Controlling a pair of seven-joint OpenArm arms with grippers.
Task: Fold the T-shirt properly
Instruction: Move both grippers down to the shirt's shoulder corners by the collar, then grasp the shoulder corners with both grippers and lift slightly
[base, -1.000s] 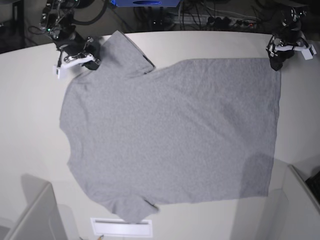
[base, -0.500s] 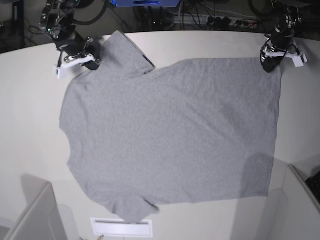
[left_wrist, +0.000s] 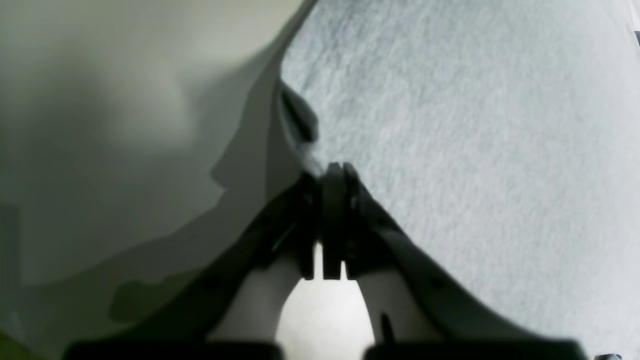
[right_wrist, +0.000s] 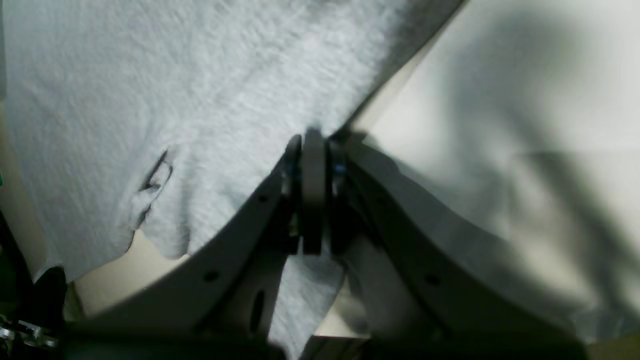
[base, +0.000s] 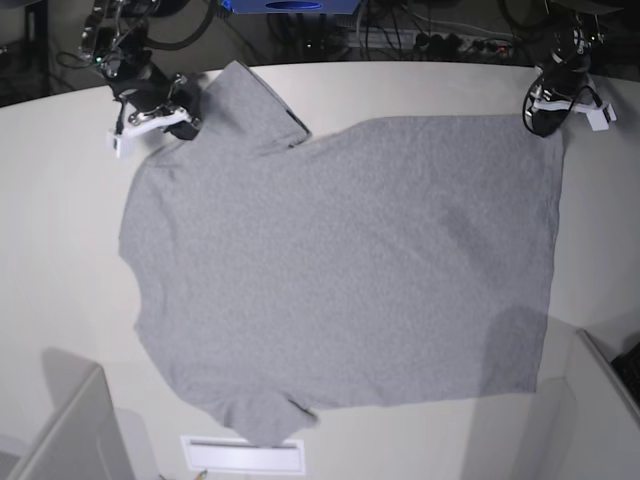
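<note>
The heather-grey T-shirt (base: 340, 260) lies spread flat on the pale table (base: 60, 250), plain side up, sleeves to the left and hem to the right. At the hem's far corner my left gripper (base: 541, 122) is shut on the cloth. The left wrist view shows its jaws (left_wrist: 334, 170) pressed together on the shirt's edge (left_wrist: 475, 125), which rises a little there. My right gripper (base: 180, 122) is shut on the far shoulder, beside the far sleeve. In the right wrist view its closed jaws (right_wrist: 312, 137) pinch the fabric (right_wrist: 175, 100).
A white slotted plate (base: 243, 455) lies at the table's near edge under the near sleeve. Grey box corners stand at the lower left (base: 70, 430) and lower right (base: 610, 400). Cables and a blue object (base: 290, 5) sit behind the table.
My left gripper has closed on the hem corner and shifted slightly towards the back edge. The right gripper and the shirt have stayed in place.
</note>
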